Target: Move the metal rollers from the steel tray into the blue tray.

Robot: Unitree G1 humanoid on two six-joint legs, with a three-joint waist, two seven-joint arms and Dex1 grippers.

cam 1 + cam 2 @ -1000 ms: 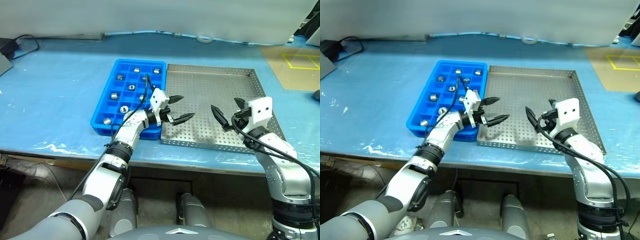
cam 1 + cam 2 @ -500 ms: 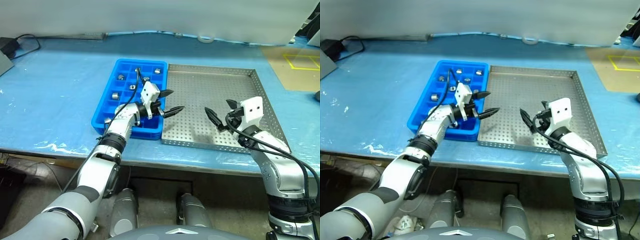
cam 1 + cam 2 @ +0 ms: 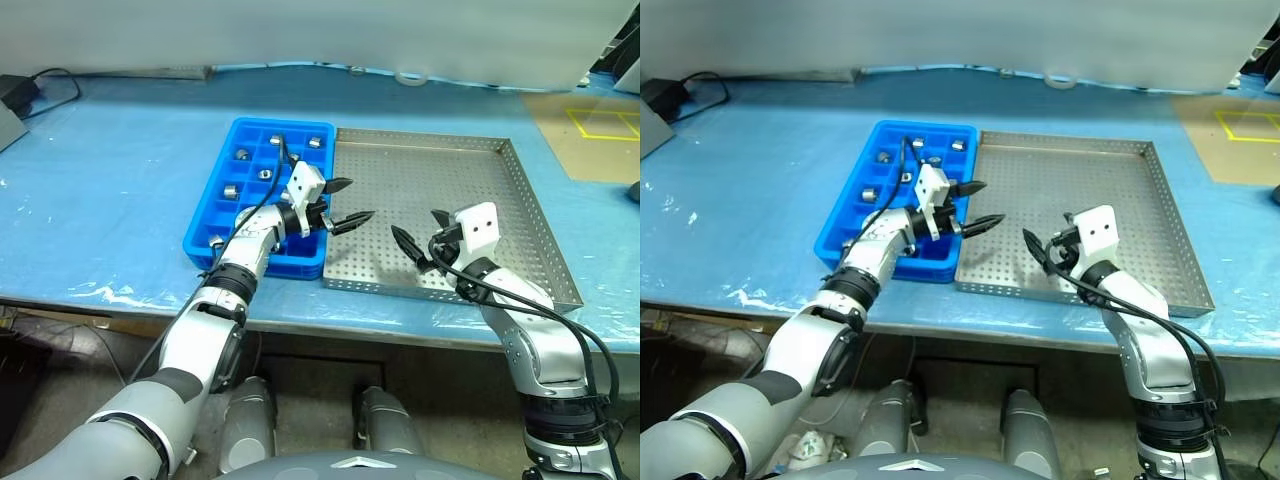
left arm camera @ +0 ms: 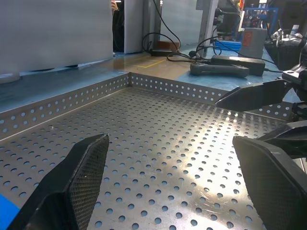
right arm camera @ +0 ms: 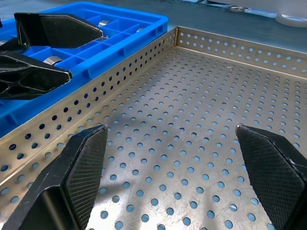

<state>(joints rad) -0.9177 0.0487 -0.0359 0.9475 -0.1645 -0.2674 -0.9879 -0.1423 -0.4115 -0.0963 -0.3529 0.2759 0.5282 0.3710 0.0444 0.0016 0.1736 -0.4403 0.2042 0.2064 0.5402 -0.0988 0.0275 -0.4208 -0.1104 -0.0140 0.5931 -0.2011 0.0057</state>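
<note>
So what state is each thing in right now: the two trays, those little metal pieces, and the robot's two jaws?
steel tray: bare, no rollers on its perforated floor.
blue tray: holds rollers in several of its compartments.
metal rollers: all sitting in the blue tray, one to a compartment.
left gripper: jaws open, holding nothing, at the steel tray's left rim.
right gripper: jaws open, holding nothing, over the steel tray's near part.

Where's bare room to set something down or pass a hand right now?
The steel tray floor is bare from its far rim to the left gripper and right gripper. Blue table cover left of the blue tray is free. Crowded: the blue tray's compartments holding metal rollers.
</note>
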